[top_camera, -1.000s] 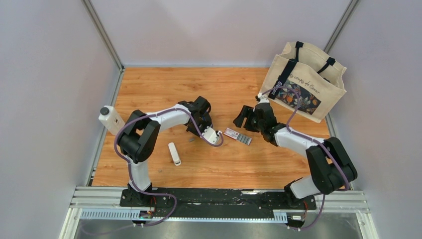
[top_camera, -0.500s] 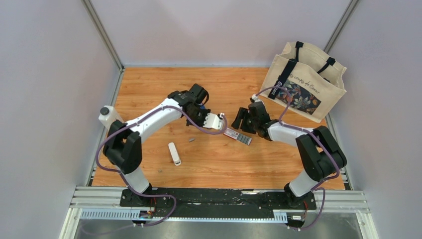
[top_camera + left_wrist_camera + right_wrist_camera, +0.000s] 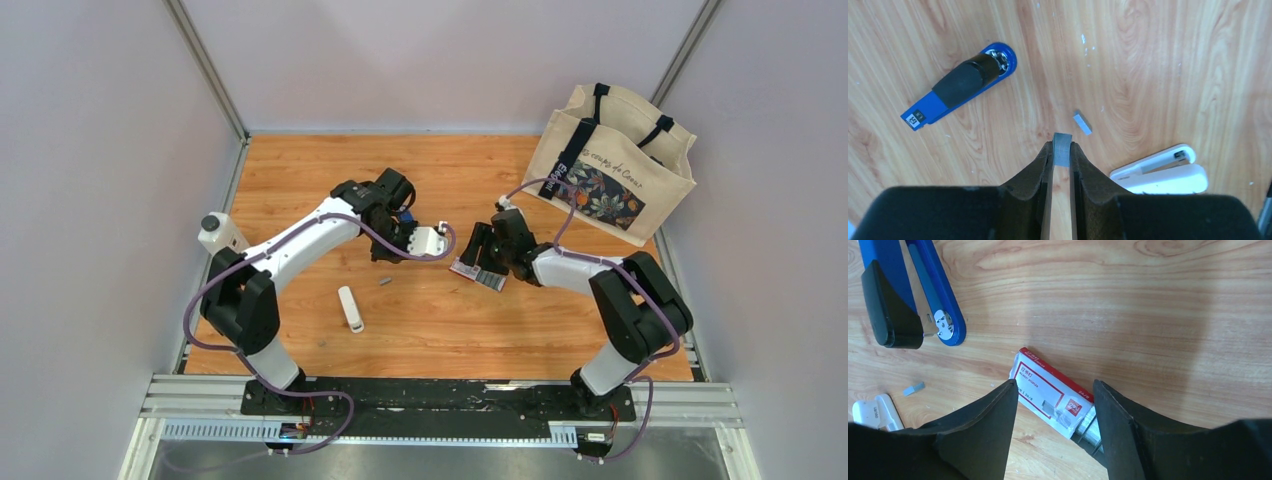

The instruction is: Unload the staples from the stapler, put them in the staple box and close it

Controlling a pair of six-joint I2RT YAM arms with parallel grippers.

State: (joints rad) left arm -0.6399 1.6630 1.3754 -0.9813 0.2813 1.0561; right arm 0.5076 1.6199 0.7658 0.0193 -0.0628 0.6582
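Note:
The blue stapler (image 3: 960, 85) with its black top grip lies on the wooden table; in the right wrist view (image 3: 908, 295) its metal staple channel shows. In the top view only a blue bit (image 3: 405, 213) shows beside the left arm. My left gripper (image 3: 1062, 150) is shut on a short grey strip of staples (image 3: 1062, 142) and holds it above the table (image 3: 398, 230). Another small strip (image 3: 1082, 122) lies loose on the wood below it. My right gripper (image 3: 1053, 390) is open, its fingers either side of the staple box (image 3: 1048, 390); it also shows in the top view (image 3: 478, 248).
A white stapler lies at the front left, also in the left wrist view (image 3: 1160, 170). The red-and-white staple box (image 3: 478, 274) has staples showing at one end. A canvas tote bag (image 3: 610, 165) stands back right. A white bottle (image 3: 222, 235) stands at the left edge.
My left gripper has risen with the strip in it. My right gripper has moved left and down over the staple box.

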